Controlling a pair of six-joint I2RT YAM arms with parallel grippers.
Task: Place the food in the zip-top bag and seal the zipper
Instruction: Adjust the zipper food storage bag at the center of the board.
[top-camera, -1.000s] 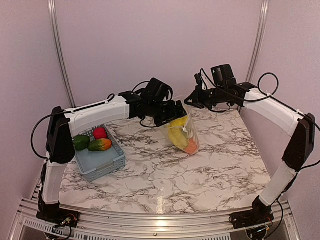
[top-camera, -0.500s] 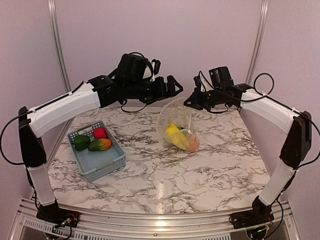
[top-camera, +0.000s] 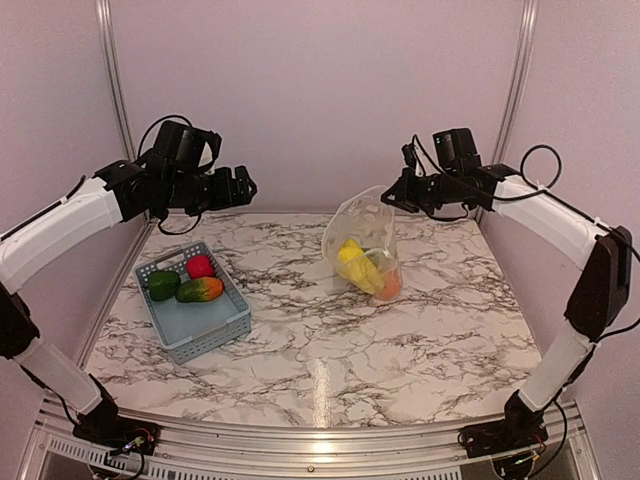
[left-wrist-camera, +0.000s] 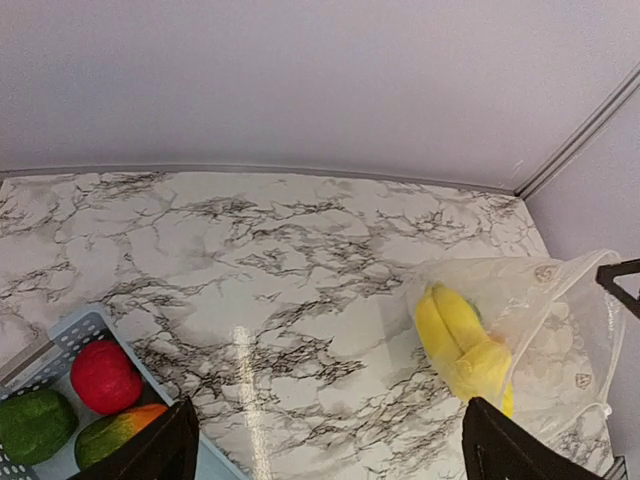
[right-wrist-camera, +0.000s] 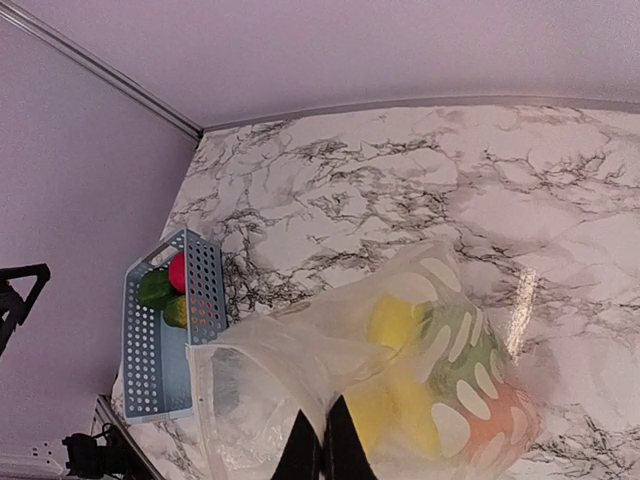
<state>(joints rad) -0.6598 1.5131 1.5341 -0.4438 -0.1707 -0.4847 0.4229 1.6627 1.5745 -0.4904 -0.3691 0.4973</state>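
The clear zip-top bag (top-camera: 362, 240) hangs from my right gripper (top-camera: 393, 197), which is shut on its top edge. Its bottom rests on the table, with yellow, green and orange food inside. In the right wrist view my shut right gripper (right-wrist-camera: 322, 452) pinches the bag (right-wrist-camera: 420, 340). The bag's mouth edge (right-wrist-camera: 200, 400) gapes open on the left. My left gripper (top-camera: 236, 188) is open and empty, high above the table's back left. In the left wrist view my left gripper (left-wrist-camera: 330, 460) faces bare table, with the bag (left-wrist-camera: 530, 310) at the right. A red fruit (top-camera: 200, 265), a green one (top-camera: 162, 285) and a green-orange one (top-camera: 200, 290) lie in the basket.
The grey-blue slotted basket (top-camera: 205, 328) stands at the table's left; it also shows in the left wrist view (left-wrist-camera: 70, 335) and the right wrist view (right-wrist-camera: 155, 370). The back wall and metal corner posts stand close behind both grippers.
My left arm has risen from the bag's mouth and swung far to the left, over the back left of the table. The right gripper still holds the bag, which has shifted slightly to the right.
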